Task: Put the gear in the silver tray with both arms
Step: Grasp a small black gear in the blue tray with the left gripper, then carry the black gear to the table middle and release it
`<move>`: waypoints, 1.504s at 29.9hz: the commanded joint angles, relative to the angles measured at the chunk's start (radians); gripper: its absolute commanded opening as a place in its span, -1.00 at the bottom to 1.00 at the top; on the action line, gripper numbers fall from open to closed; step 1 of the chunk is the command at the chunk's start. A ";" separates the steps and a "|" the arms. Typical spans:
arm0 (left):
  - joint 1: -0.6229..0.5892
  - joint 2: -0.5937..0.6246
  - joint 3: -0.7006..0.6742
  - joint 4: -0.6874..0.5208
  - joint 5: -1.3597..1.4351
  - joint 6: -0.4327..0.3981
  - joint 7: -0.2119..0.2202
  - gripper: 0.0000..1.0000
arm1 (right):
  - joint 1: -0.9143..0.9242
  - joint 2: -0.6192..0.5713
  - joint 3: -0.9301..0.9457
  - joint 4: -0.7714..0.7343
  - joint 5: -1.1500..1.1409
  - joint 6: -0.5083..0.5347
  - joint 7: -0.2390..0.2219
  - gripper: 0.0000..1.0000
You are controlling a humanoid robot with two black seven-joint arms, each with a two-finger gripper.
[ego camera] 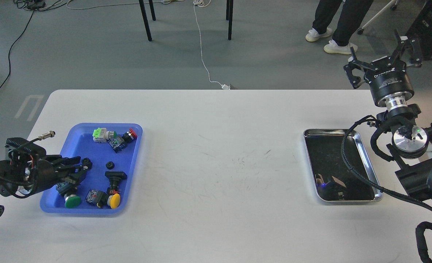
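Both tools gape: left tool (81,167) over blue tray (135,153), empty.

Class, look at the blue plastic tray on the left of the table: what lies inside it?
The blue tray holds push-button switches: green-capped, yellow-capped, red-capped, plus a small black gear. The left gripper hangs over its left part, hiding whatever lies beneath.

Left pincer (81,165) over blue tray (134,171), silver tray (370,166) empty

Your arms are black, with silver wrist rings. Behind the right gripper (384,54), white lettering and black cable hoses.
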 commanded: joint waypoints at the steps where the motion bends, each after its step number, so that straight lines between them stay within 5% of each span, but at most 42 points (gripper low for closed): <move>1: 0.000 0.003 0.001 0.002 0.002 -0.002 -0.001 -0.54 | 0.002 0.000 0.009 -0.001 0.000 0.000 0.000 0.98; 4: 0.000 0.003 0.001 0.000 0.004 -0.002 0.002 -0.68 | 0.002 0.000 0.010 -0.003 0.000 0.000 0.000 0.98; 26: -0.024 0.003 -0.005 -0.024 0.004 0.000 0.002 -0.81 | 0.002 -0.023 0.012 -0.006 0.000 0.000 0.000 0.98; 36: -0.139 0.009 -0.005 -0.131 0.004 -0.006 0.002 -0.81 | 0.001 -0.057 0.018 0.003 0.000 0.006 -0.002 0.98; 45: -0.286 -0.070 -0.005 -0.259 0.007 -0.054 0.011 -0.81 | -0.012 -0.205 -0.037 0.051 -0.002 0.029 -0.012 0.98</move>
